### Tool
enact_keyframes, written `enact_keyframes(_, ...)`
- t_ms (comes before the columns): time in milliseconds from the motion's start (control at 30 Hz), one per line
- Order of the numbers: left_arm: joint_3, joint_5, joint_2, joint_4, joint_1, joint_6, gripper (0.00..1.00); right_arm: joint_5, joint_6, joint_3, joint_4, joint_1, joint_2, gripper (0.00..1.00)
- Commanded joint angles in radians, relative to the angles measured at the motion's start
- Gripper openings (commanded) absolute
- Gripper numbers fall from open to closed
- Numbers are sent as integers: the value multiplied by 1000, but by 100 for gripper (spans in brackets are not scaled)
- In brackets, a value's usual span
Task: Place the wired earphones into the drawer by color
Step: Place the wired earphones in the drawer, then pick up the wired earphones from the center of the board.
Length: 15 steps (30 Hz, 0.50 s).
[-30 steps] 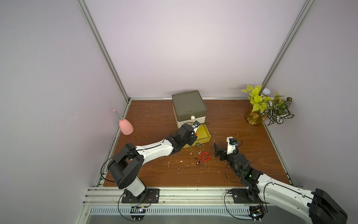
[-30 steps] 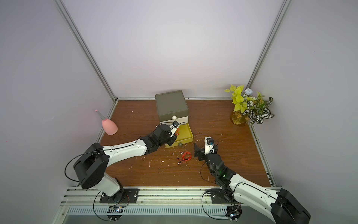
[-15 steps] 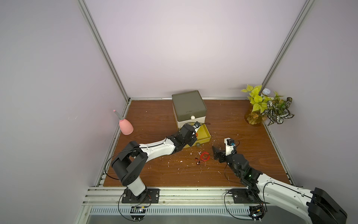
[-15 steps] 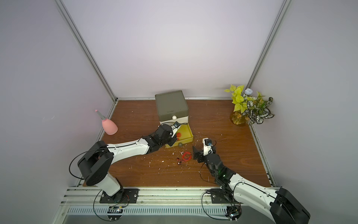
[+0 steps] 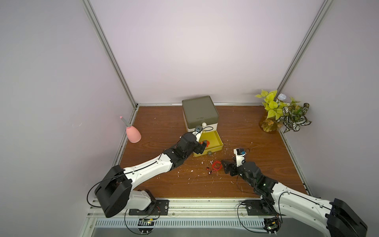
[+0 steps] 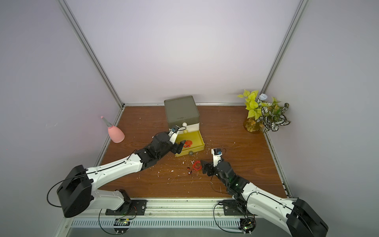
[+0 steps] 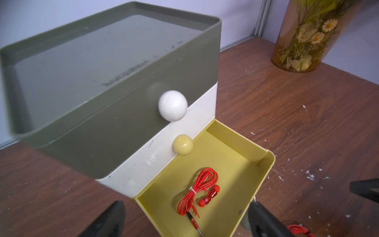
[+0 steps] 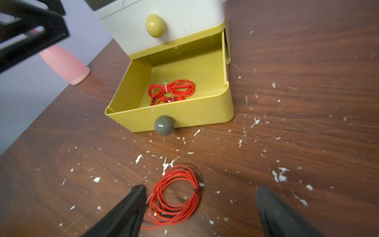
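The drawer (image 5: 200,115) (image 6: 181,113) stands at the back middle of the table, its yellow bottom tier (image 5: 216,146) (image 7: 264,164) (image 8: 192,118) pulled out. One red bundle of wired earphones (image 7: 196,190) (image 8: 171,91) (image 6: 187,143) lies loose inside that tier. My left gripper (image 5: 202,146) (image 7: 187,217) hovers open over the tier's front corner, holding nothing. A second red earphones coil (image 5: 215,167) (image 6: 195,167) (image 8: 174,199) lies on the table in front of the drawer. My right gripper (image 5: 228,168) (image 8: 202,195) is open, still above and to the right of the coil.
A pink bottle (image 5: 132,134) stands by the left wall and a plant in an amber vase (image 5: 270,125) at the back right corner. White flecks litter the wooden table (image 5: 164,127). The olive and cream tiers are shut, and a grey knob (image 8: 164,125) sticks out of the yellow tier.
My left gripper has opened and let the red earphones drop into the yellow tier. The right gripper has moved down closer to the red coil on the table.
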Motion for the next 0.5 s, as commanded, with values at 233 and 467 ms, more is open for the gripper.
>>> enact_keyframes(233,-313,-118,-351,109,13,-137,99,-59,120,153,-140,-3,176,76)
enact_keyframes(467,-445,-124,-446,199,15,-114,99,-7,104,196,-199,-3,241,62)
